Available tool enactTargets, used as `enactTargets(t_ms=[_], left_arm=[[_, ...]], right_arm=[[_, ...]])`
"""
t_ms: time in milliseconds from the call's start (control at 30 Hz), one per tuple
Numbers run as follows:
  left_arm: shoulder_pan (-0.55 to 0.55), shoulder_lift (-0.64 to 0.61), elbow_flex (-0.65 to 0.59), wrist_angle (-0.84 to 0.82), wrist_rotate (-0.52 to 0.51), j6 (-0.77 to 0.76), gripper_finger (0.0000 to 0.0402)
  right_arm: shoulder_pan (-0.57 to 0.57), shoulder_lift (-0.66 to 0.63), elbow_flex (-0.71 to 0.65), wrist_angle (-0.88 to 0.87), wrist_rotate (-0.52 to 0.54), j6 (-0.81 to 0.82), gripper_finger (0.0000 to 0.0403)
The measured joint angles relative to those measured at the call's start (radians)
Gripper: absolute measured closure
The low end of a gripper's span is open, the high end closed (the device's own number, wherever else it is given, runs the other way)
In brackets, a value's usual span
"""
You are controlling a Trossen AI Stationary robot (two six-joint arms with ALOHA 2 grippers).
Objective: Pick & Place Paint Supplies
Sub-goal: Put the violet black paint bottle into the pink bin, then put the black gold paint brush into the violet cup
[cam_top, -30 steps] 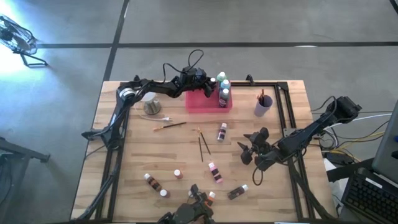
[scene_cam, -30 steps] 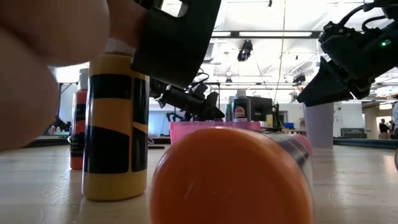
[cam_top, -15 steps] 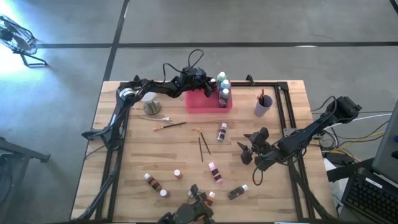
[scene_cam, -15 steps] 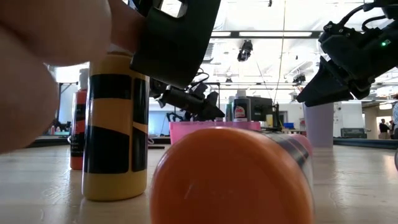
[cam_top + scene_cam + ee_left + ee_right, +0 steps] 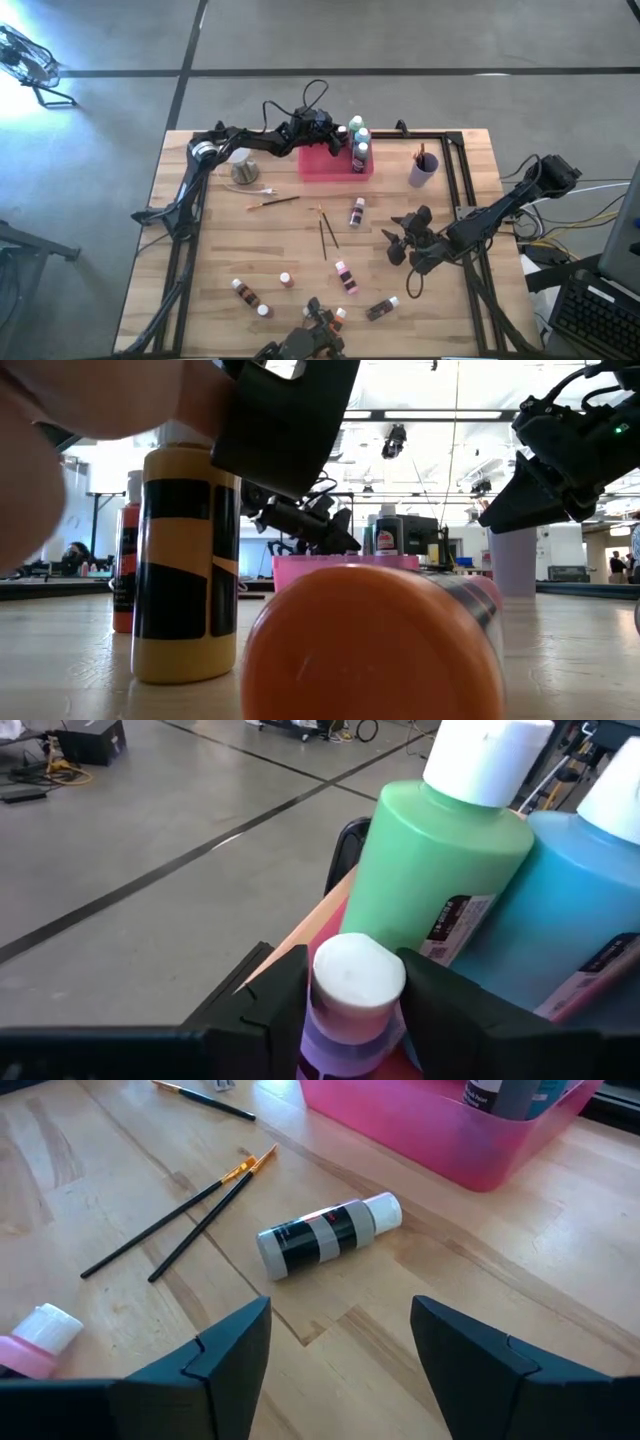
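Observation:
My left gripper [image 5: 337,135] reaches over the far edge of the pink tray [image 5: 325,165], shut on a small purple bottle [image 5: 352,1020] with a white cap. Just beyond it stand a green bottle [image 5: 430,870] and a blue bottle [image 5: 560,910] in the tray. My right gripper [image 5: 400,243] hovers open above the table's right half. Ahead of it a bottle with a black-and-grey label [image 5: 325,1235] lies on its side beside two thin brushes [image 5: 180,1220]. More small bottles [image 5: 345,275] lie scattered on the near half of the table. My left gripper pinches the purple bottle between its two fingers [image 5: 285,1005], just under the white cap [image 5: 358,975]. The fingers come at it nearly level, tipped slightly down. The bottle stands upright; its base lies below the wrist picture's edge, so I cannot tell what it rests on.
A purple cup holding brushes [image 5: 423,168] stands right of the tray. A white lamp [image 5: 242,165] sits left of it, with a brush [image 5: 272,202] nearby. Close to the low camera are an upright yellow bottle [image 5: 188,560] and a lying orange bottle [image 5: 375,645].
Both arms have kept still. In the low view a blurred pinkish shape close to the camera covers less of the picture's left side than a second ago.

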Motion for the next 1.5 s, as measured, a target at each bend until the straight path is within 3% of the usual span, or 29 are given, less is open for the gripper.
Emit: enactTargets(t_ms=[367, 600, 867, 1067, 1267, 1500], left_arm=[[0.000, 0.000, 0.007, -0.020, 0.009, 0.029, 0.0161], [0.000, -0.041, 0.007, -0.019, 0.014, 0.055, 0.0156], [0.000, -0.150, 0.007, -0.093, 0.066, 0.058, 0.0156], [-0.010, -0.336, 0.007, -0.314, 0.111, 0.116, 0.0156], [-0.067, -0.551, 0.007, -0.674, 0.098, 0.238, 0.0156], [-0.186, -0.763, 0.005, -1.130, -0.064, 0.284, 0.0156]], right_arm=[[0.000, -0.001, 0.000, 0.004, -0.005, 0.000, 0.0136], [0.000, -0.001, 0.000, 0.005, -0.024, 0.007, 0.0131], [0.000, -0.001, 0.000, 0.014, -0.027, 0.008, 0.0155], [0.000, -0.001, 0.000, 0.022, -0.027, 0.000, 0.0171], [0.000, -0.001, 0.000, 0.025, -0.026, 0.000, 0.0178], [-0.001, -0.001, 0.000, 0.031, -0.015, 0.000, 0.0172]])
